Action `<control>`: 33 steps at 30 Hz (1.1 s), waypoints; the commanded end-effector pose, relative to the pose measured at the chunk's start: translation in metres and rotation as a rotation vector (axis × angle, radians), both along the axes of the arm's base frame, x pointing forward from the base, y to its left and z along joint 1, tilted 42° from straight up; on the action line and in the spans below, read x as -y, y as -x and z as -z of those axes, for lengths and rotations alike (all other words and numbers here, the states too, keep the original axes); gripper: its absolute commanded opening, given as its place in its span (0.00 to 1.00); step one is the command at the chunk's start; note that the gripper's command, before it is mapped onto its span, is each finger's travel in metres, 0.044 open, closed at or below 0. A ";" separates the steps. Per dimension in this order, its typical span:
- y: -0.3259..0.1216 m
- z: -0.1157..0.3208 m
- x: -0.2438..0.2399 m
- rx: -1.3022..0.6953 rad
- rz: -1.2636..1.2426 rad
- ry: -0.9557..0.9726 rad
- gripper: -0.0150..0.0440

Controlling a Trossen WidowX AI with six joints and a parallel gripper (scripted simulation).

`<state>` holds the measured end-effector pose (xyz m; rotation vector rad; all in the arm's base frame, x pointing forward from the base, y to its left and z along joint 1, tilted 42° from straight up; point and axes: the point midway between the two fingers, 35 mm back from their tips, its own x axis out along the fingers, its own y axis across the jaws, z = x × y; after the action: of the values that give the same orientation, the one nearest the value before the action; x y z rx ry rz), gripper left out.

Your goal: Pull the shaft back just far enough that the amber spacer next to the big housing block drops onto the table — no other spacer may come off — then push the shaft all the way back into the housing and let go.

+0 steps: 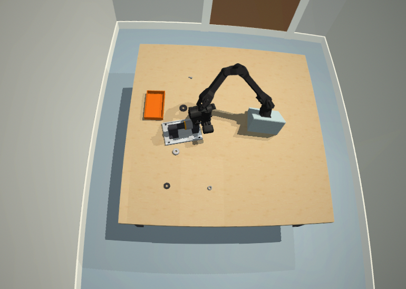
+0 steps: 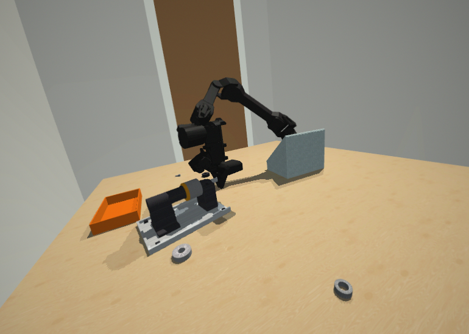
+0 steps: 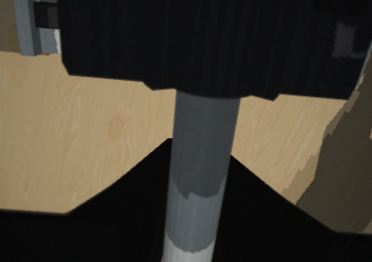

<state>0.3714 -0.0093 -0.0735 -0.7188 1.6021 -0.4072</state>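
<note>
The big dark housing block (image 1: 172, 134) (image 2: 162, 215) stands at the left end of the pale base plate (image 2: 182, 238). A black cylindrical part runs from its top to the amber spacer (image 1: 185, 125) (image 2: 186, 192). The amber spacer is still up in the row, touching a wider grey spacer (image 2: 194, 188) beside the smaller dark post (image 2: 208, 198). The grey shaft (image 2: 214, 180) (image 3: 204, 137) sticks out beyond this post. My gripper (image 2: 220, 183) (image 3: 190, 151) is shut on that shaft end, with a stretch of bare shaft between fingers and post. The shaft's inner end is hidden.
An orange tray (image 1: 154, 105) (image 2: 117, 211) is left of the fixture. Loose rings include a light one (image 1: 175, 151) (image 2: 181, 252) close in front and a dark one (image 1: 183, 107) behind. A small screw-like part (image 1: 190, 77) lies farther back. The arm's pale-blue pedestal (image 1: 264, 125) (image 2: 304, 156) stands right.
</note>
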 end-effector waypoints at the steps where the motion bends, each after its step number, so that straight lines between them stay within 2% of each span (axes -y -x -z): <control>1: 0.001 0.000 0.000 -0.001 0.002 0.001 0.25; 33: 0.004 -0.001 0.001 -0.001 0.002 0.001 0.25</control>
<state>0.3678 -0.0099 -0.0729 -0.7198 1.6030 -0.4067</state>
